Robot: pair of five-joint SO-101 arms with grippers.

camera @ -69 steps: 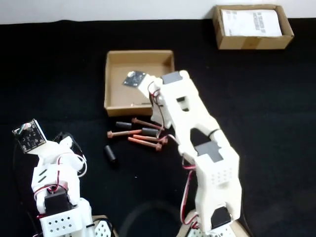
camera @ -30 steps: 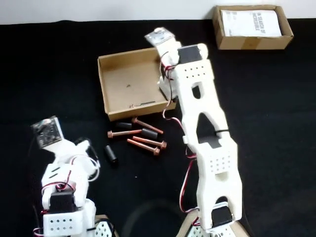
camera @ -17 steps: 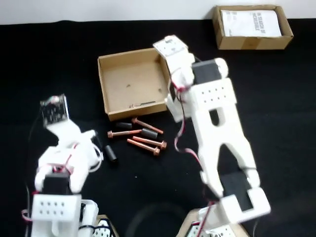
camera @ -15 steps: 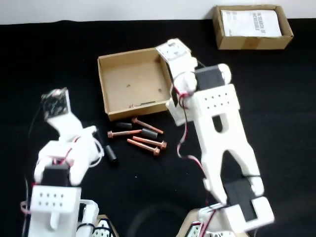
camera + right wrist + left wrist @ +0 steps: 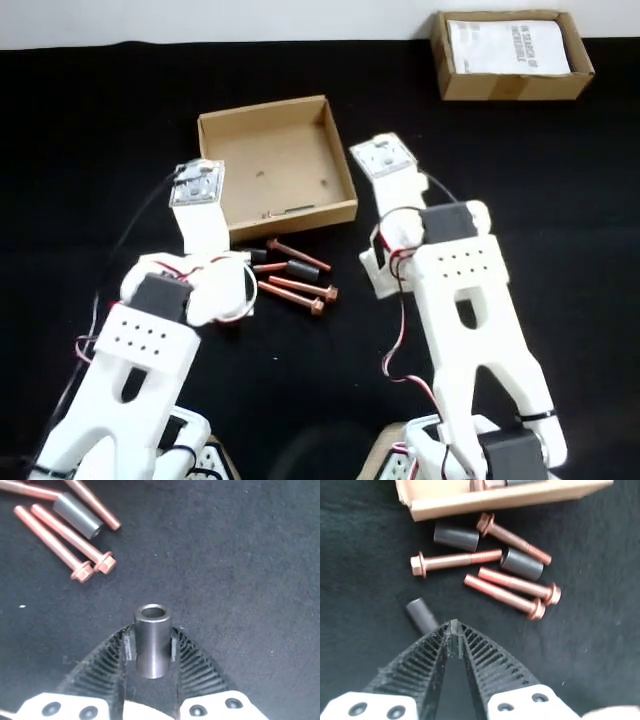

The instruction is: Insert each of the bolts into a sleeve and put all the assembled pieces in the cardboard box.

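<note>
Gripping a grey sleeve (image 5: 152, 647) by its sides, one open end showing, the right end effector (image 5: 152, 630) hangs over the black surface (image 5: 240, 555) near two bolt heads. The left end effector (image 5: 454, 627) is closed on nothing, its tips touching, just beside a loose sleeve (image 5: 420, 614) lying on the surface. Past it, four copper bolts (image 5: 455, 560) lie in a loose cluster with two more sleeves (image 5: 521, 564) among them, just in front of the box (image 5: 290, 222). An assembled piece (image 5: 480, 484) lies inside the box against that near wall. A second box (image 5: 510, 88), holding a printed sheet, stands well apart at the far edge.
</note>
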